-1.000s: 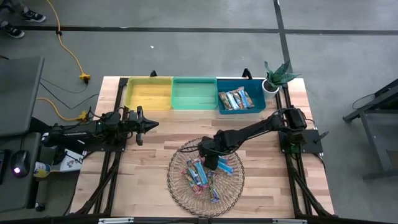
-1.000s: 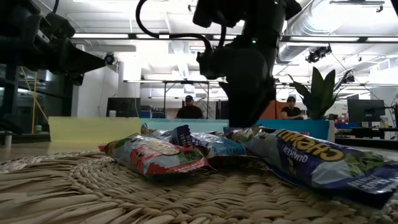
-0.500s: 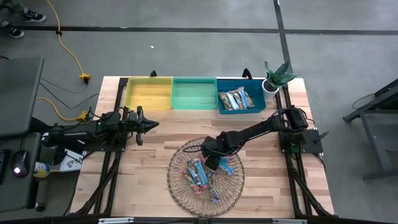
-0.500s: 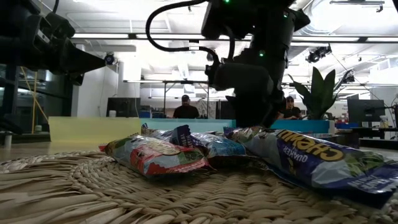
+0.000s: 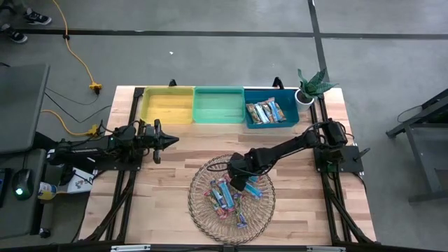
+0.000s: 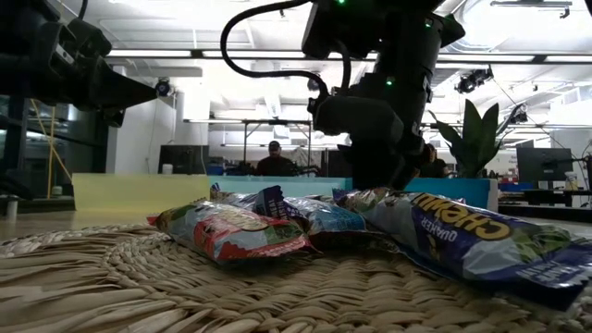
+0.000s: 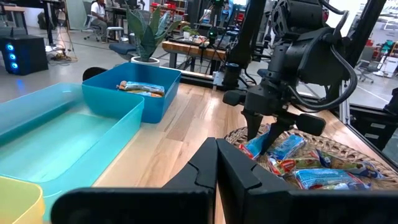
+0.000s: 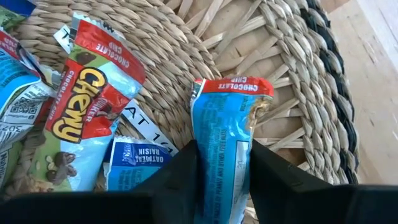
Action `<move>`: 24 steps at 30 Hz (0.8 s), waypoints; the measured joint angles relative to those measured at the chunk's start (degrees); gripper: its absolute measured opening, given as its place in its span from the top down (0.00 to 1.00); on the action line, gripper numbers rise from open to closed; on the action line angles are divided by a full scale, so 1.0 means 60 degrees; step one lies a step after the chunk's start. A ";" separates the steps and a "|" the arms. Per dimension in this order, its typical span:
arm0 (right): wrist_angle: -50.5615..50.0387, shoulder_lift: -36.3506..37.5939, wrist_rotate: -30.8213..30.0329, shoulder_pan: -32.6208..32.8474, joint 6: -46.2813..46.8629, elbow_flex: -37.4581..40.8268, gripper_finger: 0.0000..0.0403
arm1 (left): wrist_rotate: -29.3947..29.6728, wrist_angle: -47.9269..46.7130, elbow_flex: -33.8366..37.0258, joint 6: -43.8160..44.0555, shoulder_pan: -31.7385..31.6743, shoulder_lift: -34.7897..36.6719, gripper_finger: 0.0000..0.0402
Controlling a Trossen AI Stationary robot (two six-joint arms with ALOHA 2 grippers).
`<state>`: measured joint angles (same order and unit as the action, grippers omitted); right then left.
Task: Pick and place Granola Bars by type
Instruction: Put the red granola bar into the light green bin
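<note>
Several granola bars lie piled in a round woven basket (image 5: 193, 204). One is light blue with a red end (image 8: 225, 118); a red-topped Chewy bar (image 8: 81, 109) lies beside it. My right gripper (image 8: 224, 149) points steeply down into the basket's far half (image 5: 242, 182) and is shut on the light blue bar. My left gripper (image 5: 172, 140) waits shut and level above the table's left part (image 7: 216, 165), holding nothing. More bars (image 5: 266, 110) lie in the blue bin (image 5: 248, 117). My right gripper pinches the light blue bar's two long edges (image 8: 205, 155) between its two fingers (image 8: 183, 171), back from the bar's red end. The fingers come steeply from above and lie across the bar. The bar lies flat on the basket's weave.
A yellow bin (image 5: 168, 106), a green bin (image 5: 218, 106) and the blue bin stand in a row along the far edge, with a potted plant (image 5: 312, 85) at the far right corner. Bare wood lies between the bins and the basket.
My right gripper has sunk a little toward the bars in the basket and rolled slightly about its wrist. The bars lie as they did.
</note>
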<state>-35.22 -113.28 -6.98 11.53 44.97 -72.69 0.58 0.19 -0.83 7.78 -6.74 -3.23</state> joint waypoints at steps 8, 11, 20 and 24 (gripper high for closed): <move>-0.0052 0.0265 -0.0274 -0.0042 0.0040 0.0033 0.78 | 0.0000 -0.0001 -0.0002 0.0002 0.0000 0.0001 1.00; -0.0001 0.0362 -0.0279 -0.0117 0.0207 0.0033 0.79 | 0.0000 0.0001 -0.0002 0.0000 0.0000 0.0001 1.00; 0.1233 0.0986 -0.0274 -0.0452 0.0259 0.0026 0.79 | 0.0000 0.0000 0.0001 0.0001 0.0000 -0.0001 1.00; 0.2274 0.1402 0.0060 -0.0737 0.0240 0.0022 0.79 | 0.0000 -0.0001 -0.0001 0.0000 0.0000 0.0001 1.00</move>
<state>-21.58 -104.86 -6.62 7.11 46.41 -72.55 0.58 0.19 -0.83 7.78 -6.74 -3.22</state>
